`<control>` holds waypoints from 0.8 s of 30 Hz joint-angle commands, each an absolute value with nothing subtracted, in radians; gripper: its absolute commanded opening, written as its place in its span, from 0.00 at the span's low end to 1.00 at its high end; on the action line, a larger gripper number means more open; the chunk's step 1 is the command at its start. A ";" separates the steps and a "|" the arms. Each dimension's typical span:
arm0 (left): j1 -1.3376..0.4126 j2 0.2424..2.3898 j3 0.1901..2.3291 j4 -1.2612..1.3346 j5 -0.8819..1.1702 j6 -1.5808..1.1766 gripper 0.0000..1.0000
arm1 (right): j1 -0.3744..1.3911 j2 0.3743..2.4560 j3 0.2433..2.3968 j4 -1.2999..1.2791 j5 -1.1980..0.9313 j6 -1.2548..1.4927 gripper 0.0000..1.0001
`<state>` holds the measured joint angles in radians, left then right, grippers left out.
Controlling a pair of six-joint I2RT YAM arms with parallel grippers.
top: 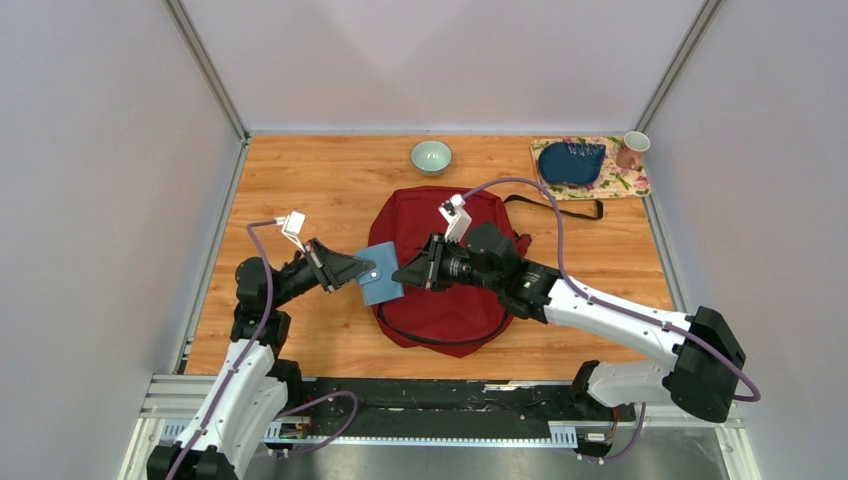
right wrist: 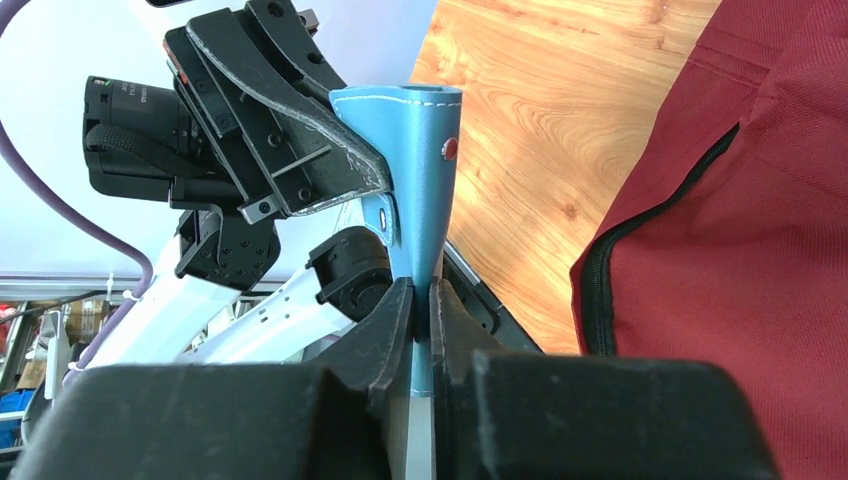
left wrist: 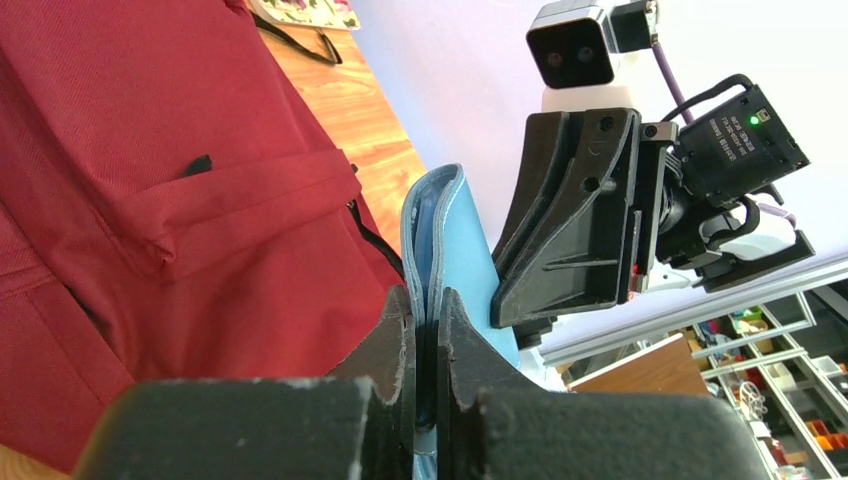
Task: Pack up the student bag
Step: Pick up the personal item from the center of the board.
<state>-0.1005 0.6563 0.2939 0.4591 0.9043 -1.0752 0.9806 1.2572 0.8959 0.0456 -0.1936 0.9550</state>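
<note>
The student bag (top: 450,300) is a dark red backpack lying flat at the table's middle; its red cloth also fills the left wrist view (left wrist: 150,200) and the right wrist view's right side (right wrist: 740,250). A small blue notebook with a snap (top: 380,273) hangs above the bag's left edge, held from both sides. My left gripper (top: 365,272) is shut on its left edge, jaws pinching the cover (left wrist: 455,240). My right gripper (top: 402,274) is shut on the opposite edge (right wrist: 420,170). The bag's zipper line (right wrist: 600,290) shows black.
A pale green bowl (top: 431,156) stands behind the bag. At the back right a floral mat (top: 620,185) carries a dark blue pouch (top: 570,162), with a mug (top: 632,150) beside it. A black strap (top: 570,207) trails right from the bag. Walls close in on three sides.
</note>
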 commanded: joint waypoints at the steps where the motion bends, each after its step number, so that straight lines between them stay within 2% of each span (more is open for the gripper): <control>1: -0.106 0.640 0.296 0.446 0.917 -1.049 0.00 | 0.983 1.252 0.927 0.135 -0.213 0.974 0.16; 2: -0.106 0.637 0.298 0.442 0.917 -1.042 0.00 | 0.983 1.253 0.923 0.135 -0.213 0.976 0.27; 4: -0.106 0.637 0.304 0.434 0.922 -1.037 0.00 | 0.983 1.244 0.919 0.126 -0.207 0.976 0.39; 5: -0.106 0.635 0.307 0.434 0.926 -1.034 0.00 | 0.983 1.240 0.917 0.120 -0.204 0.976 0.49; 8: -0.106 0.638 0.316 0.439 0.957 -1.025 0.00 | 0.971 1.186 0.901 0.092 -0.184 0.971 0.62; 11: -0.104 0.643 0.316 0.471 0.986 -1.032 0.00 | 0.942 1.122 0.870 0.058 -0.152 0.966 0.68; 14: -0.104 0.676 0.311 0.596 1.052 -1.090 0.00 | 0.925 1.066 0.844 0.054 -0.133 0.951 0.70; 19: -0.106 0.748 0.301 0.855 1.136 -1.227 0.00 | 0.914 1.060 0.871 0.003 -0.208 0.872 0.71; 24: -0.135 0.807 0.336 0.966 1.213 -1.273 0.00 | 0.914 1.112 0.899 -0.038 -0.299 0.859 0.70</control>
<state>-0.1097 0.7803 0.2951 0.7670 1.1168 -1.2083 0.9138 1.0824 0.8600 -0.0120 -0.2207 0.9012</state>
